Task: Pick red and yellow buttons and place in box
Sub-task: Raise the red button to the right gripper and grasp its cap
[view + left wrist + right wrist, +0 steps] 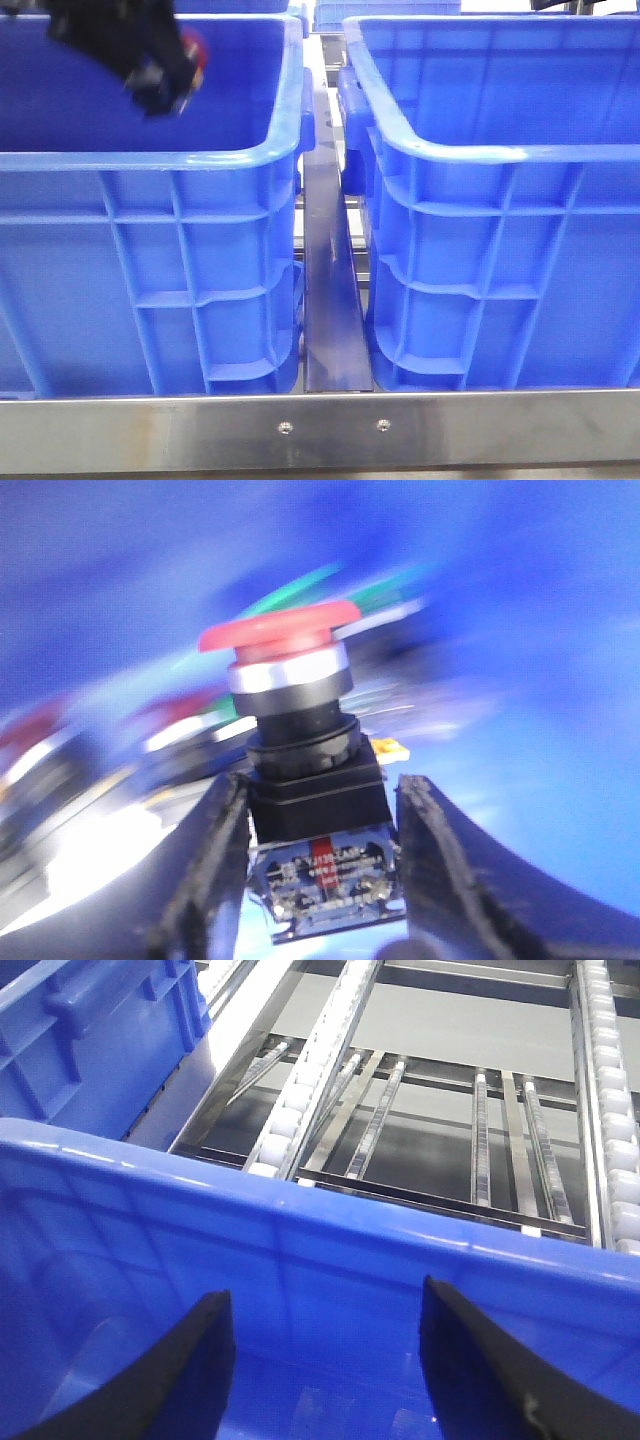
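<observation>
My left gripper hangs at the top left, over the left blue crate. It is shut on a red button: a red mushroom cap, a silver collar and a black body that sits between the two dark fingers. In the front view its red cap peeks out beside the gripper. I cannot make out the yellow button; only a small yellow bit shows behind the held one. My right gripper is open over the inside of the box, the blue crate on the right, with nothing between its fingers.
Blurred red-capped and green pieces lie in the left crate below the held button. A narrow gap with a dark rail separates the two crates. A steel bar runs along the front. Roller tracks lie beyond the box.
</observation>
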